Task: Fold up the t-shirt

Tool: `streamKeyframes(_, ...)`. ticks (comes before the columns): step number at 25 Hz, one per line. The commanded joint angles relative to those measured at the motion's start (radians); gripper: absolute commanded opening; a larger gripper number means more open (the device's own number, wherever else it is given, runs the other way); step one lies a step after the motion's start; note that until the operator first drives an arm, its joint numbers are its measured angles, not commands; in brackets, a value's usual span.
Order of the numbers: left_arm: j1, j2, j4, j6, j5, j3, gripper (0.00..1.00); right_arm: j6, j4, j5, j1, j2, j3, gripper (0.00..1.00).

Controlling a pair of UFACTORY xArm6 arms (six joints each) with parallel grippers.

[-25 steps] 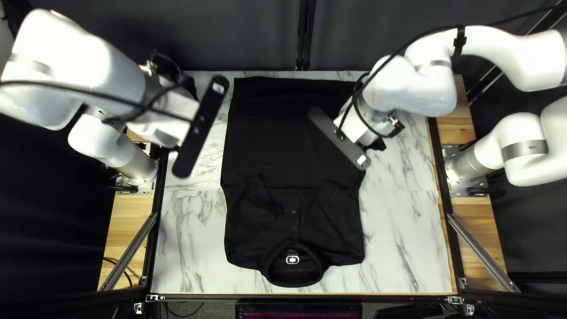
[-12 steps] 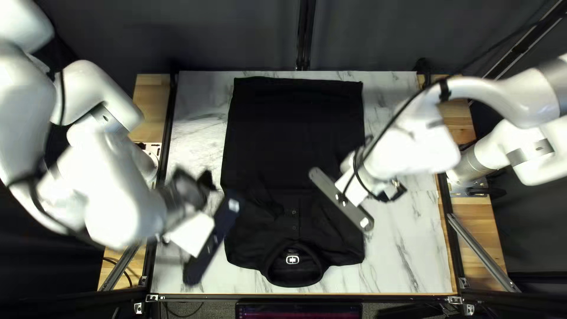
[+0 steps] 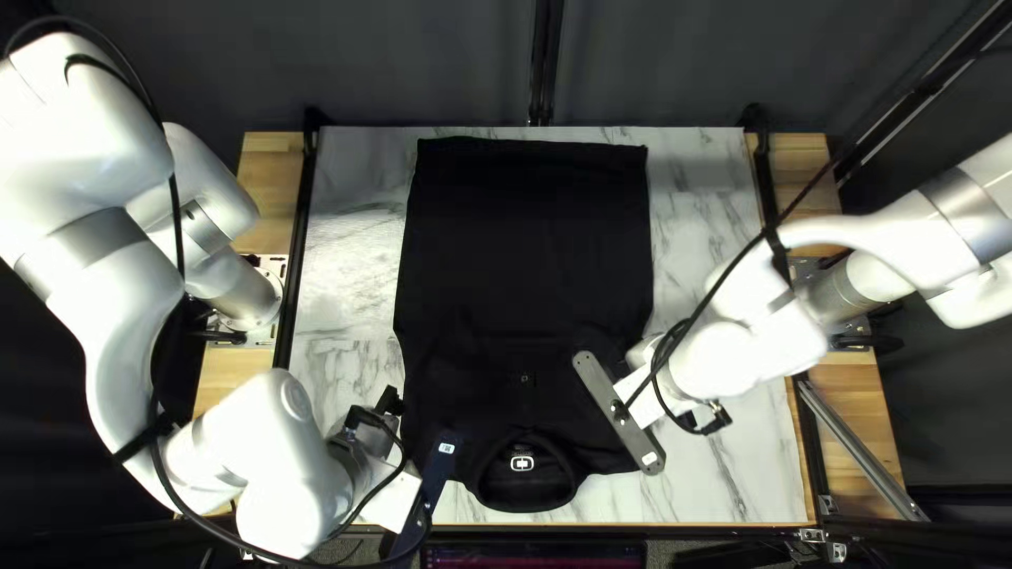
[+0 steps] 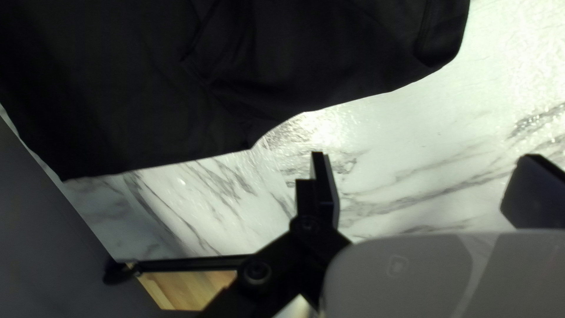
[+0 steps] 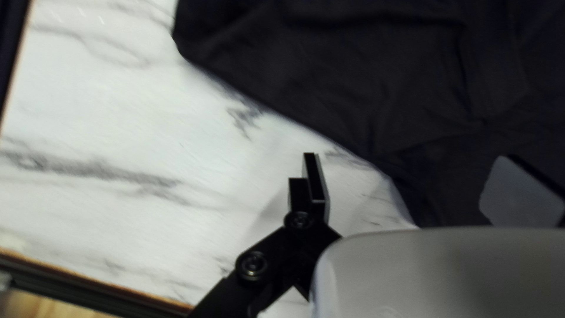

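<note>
Nearest, the table (image 3: 712, 485) ends at a straight edge (image 3: 685, 524), with a screen (image 3: 559, 558) beyond it on the near side. The left gripper (image 3: 430, 485) is at this edge, near the collar (image 3: 522, 487), while the right gripper (image 3: 620, 413) is a little farther in, by the shirt's (image 3: 527, 242) right side. Bare table lies along both sides of the shirt, and the strip at the right is the wider one. At the far end only a narrow strip separates the hem (image 3: 532, 143) from the table's far edge, and behind this is the curtain (image 3: 422, 63).

The shirt is black and lies lengthwise in the middle of the table. Its collar is toward the near edge and carries a small white mark (image 3: 522, 464); farther up is a button (image 3: 524, 377), then a smooth, quite flat body reaches to the hem. Its long sides run almost straight.

The wrist views show the fingers, which the top left view partly hides. The right gripper (image 5: 418, 184) is released: one finger is over bare table, the other over the shirt. The left gripper (image 4: 425, 187) is released also, its fingers wide apart, with marble table between them and the shirt
</note>
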Motion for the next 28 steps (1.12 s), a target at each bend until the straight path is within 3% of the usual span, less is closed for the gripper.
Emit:
streamKeyframes(1,0.010,0.010,-0.007,0.026,-0.019,0.001,1.00,0.010,-0.001,0.003,0.020,0.011,-0.007,1.00)
streamKeyframes(6,0.015,0.011,0.003,0.066,-0.044,0.007,1.00,0.186,-0.054,-0.013,0.137,0.084,-0.051,1.00)
streamKeyframes(10,-0.026,0.063,0.026,0.047,-0.040,-0.042,1.00,0.290,-0.101,-0.028,0.198,0.157,-0.100,1.00)
streamKeyframes(15,-0.060,0.129,0.071,0.003,-0.018,-0.065,1.00,0.413,-0.160,-0.015,0.240,0.165,-0.096,1.00)
streamKeyframes(24,-0.064,0.152,0.075,-0.007,-0.021,-0.078,1.00,0.428,-0.171,-0.011,0.245,0.199,-0.118,1.00)
streamKeyframes(28,-0.061,0.161,0.101,-0.004,-0.054,-0.059,1.00,0.552,-0.251,-0.003,0.275,0.246,-0.144,1.00)
